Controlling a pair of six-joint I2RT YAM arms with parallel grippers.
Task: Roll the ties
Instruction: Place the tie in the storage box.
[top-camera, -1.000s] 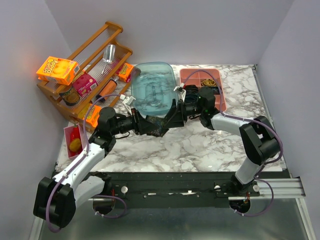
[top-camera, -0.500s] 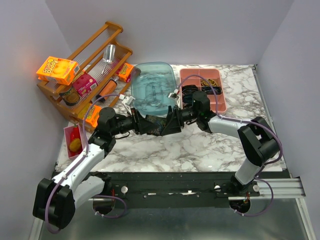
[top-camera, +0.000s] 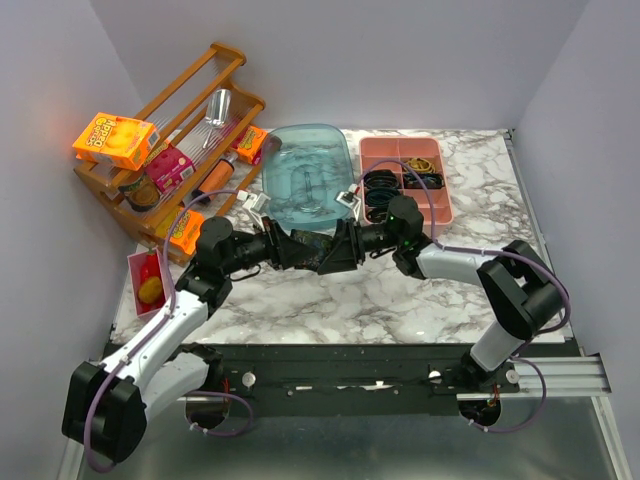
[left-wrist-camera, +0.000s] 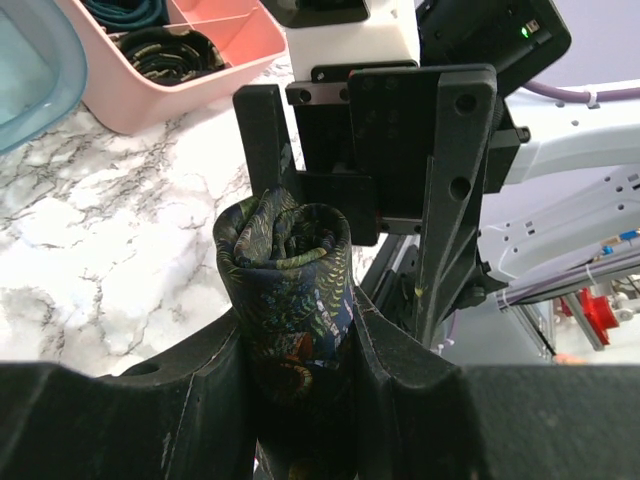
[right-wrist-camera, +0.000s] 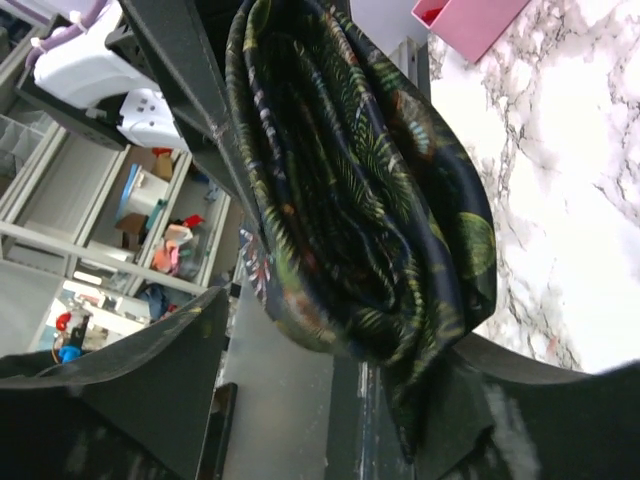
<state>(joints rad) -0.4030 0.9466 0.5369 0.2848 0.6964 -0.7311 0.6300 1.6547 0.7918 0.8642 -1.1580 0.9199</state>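
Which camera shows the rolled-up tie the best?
The left wrist view. There the rolled tie sits in the middle of the picture, with its coiled end and leafy pattern clear. The right wrist view shows its folds very close up, but cropped. The top view shows only a small dark bundle, far away.

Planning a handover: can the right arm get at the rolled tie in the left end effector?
Probably yes: the right end effector, open, straddles the rolled tie, whose end protrudes clear of the left end effector.
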